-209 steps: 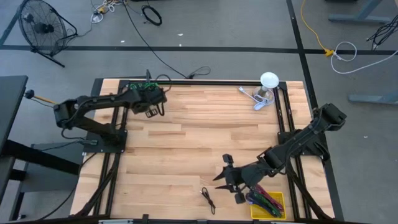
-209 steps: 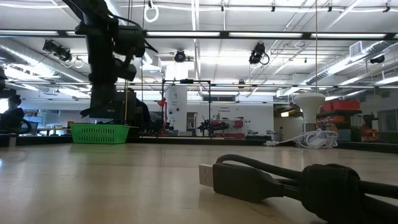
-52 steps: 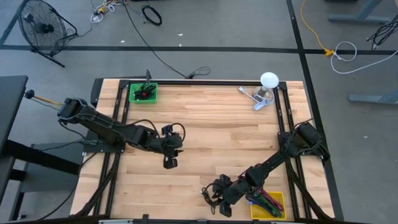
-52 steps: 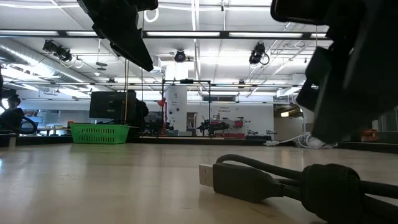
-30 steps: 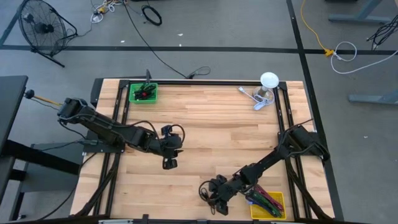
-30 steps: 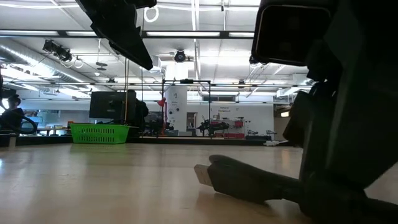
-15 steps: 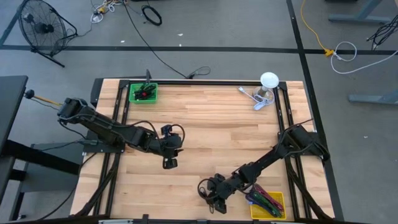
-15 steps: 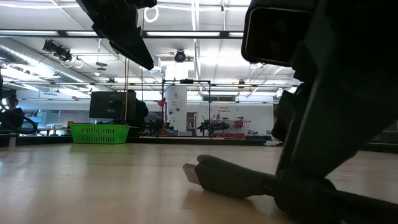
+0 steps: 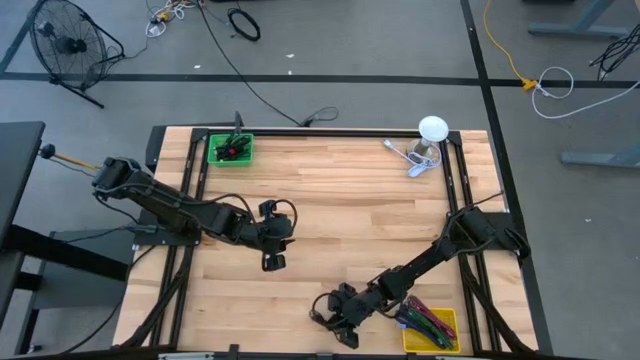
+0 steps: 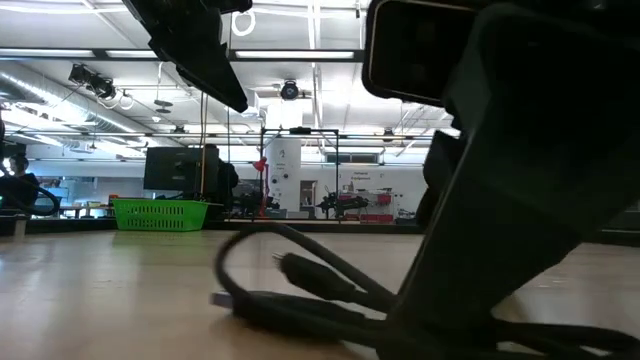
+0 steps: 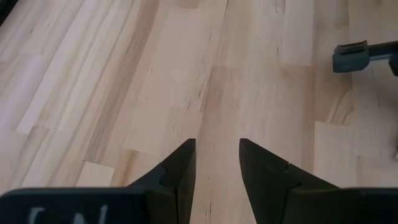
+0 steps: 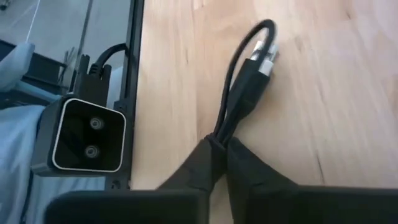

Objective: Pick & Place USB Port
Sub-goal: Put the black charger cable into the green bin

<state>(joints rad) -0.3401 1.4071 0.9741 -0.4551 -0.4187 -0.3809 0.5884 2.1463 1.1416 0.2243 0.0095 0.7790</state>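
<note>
The black USB cable is pinched in the right claw, clenched on it low at the near edge of the bench. The left claw is held with fingers parted and nothing between them, above the bare bench left of centre. A green basket sits at the far left corner.

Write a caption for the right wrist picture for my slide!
Right gripper shut on a folded black cable on the wooden table.
</note>
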